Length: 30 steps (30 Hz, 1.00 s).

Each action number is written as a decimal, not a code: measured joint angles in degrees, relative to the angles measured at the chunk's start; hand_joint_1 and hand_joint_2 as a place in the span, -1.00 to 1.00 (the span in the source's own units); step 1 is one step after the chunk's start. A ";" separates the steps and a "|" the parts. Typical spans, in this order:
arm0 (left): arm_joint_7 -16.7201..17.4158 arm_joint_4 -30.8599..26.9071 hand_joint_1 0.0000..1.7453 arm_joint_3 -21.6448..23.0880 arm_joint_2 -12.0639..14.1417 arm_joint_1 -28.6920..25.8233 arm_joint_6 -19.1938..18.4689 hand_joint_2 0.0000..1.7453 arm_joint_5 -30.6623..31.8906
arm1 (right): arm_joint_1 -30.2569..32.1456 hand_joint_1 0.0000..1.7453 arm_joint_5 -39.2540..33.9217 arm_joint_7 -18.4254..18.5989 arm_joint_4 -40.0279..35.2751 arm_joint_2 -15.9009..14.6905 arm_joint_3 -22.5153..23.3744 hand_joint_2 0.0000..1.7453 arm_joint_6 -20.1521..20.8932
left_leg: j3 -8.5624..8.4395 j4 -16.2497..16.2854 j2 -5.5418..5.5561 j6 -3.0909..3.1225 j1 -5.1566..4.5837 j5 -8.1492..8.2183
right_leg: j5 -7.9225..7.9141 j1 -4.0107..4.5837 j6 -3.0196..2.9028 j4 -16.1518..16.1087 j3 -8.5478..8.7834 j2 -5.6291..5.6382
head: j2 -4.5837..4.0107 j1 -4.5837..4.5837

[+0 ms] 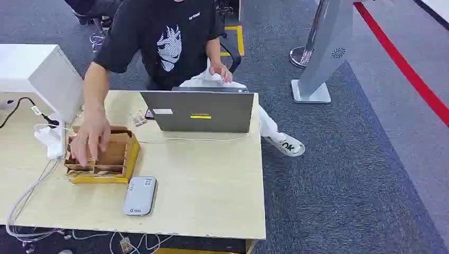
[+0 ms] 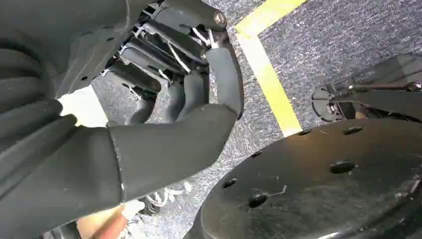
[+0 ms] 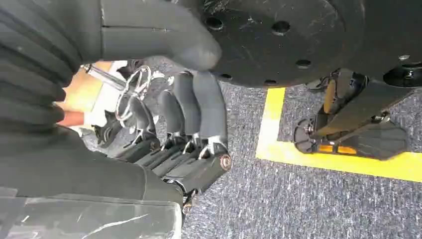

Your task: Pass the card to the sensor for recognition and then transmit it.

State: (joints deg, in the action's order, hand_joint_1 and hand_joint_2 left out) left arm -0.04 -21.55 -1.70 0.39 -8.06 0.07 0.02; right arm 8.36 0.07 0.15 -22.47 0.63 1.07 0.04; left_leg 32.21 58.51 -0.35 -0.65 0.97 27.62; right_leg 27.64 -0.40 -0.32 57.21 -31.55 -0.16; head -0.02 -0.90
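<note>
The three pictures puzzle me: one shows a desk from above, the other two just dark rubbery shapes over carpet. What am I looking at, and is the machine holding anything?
All three come from one humanoid robot. The desk picture is from a camera high on its body, looking forward and down. On the wooden table lie a grey card reader, a small wooden box with compartments and a laptop with its lid towards the camera. A person sits behind the table with one hand reaching into the box.

The other two pictures come from cameras at the robot's wrists. The dark shapes are its own hands: the left hand and the right hand. Both arms seem to hang down, so these cameras see grey carpet with yellow tape. Neither hand holds anything; the fingers curve loosely with gaps between them.
</note>
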 joint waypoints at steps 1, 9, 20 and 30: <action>0.00 -0.02 -1.00 0.00 -0.02 0.00 0.00 1.00 0.00 | 0.00 -1.00 0.00 0.00 0.00 0.00 0.00 1.00 -0.02 | 0.00 0.00 0.00 0.00 0.00 0.00 | 0.00 0.00 0.00 0.00 0.00 0.00 | 0.02 0.00; -0.70 -2.69 -1.00 -5.40 -1.49 0.00 -4.11 1.00 8.75 | -0.52 -1.00 -2.80 -0.61 0.20 -0.33 0.09 1.00 -0.04 | 0.00 0.00 0.01 0.00 -0.01 0.00 | -0.01 0.00 0.00 0.00 0.00 -0.01 | 0.00 0.00; -2.01 -7.63 -1.00 -17.88 -3.48 0.00 -11.91 1.00 24.51 | -2.15 -1.00 -8.64 -2.14 1.77 -1.16 1.97 1.00 0.00 | 0.01 0.00 0.05 0.01 -0.12 0.00 | 0.00 -0.08 0.01 0.00 0.00 -0.03 | 0.00 -0.02; -3.28 -12.59 -1.00 -31.03 -7.01 -0.01 -19.93 1.00 39.00 | -3.77 -1.00 -14.18 -3.96 3.63 -1.97 4.61 1.00 0.13 | 0.03 0.00 0.10 0.05 -0.21 -0.02 | -0.02 -0.17 0.07 0.00 -0.01 -0.05 | 0.02 0.02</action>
State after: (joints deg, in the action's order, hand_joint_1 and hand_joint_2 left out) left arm -3.32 -34.14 -32.73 -6.62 -8.07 -19.86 39.03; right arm 4.59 -14.12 -3.80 -18.84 -1.33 5.68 0.18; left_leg 32.24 58.51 -0.25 -0.60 0.75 27.60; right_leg 27.62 -0.57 -0.25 57.21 -31.56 -0.21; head 0.00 -0.87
